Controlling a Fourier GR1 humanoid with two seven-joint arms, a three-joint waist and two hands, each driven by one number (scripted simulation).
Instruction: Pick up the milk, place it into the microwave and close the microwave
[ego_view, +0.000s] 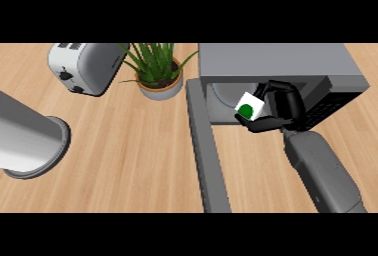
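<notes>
Milk at microwave mouth, about 2 o'clock on worktop, tilted. Right hand fingers curled round it. Risk: carton clips cavity edge, tips on release. Door open, toward 6. Left hand unseen.

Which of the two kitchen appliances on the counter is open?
The microwave, at the right: its door is swung out. The toaster, at the left, has no door.
</notes>
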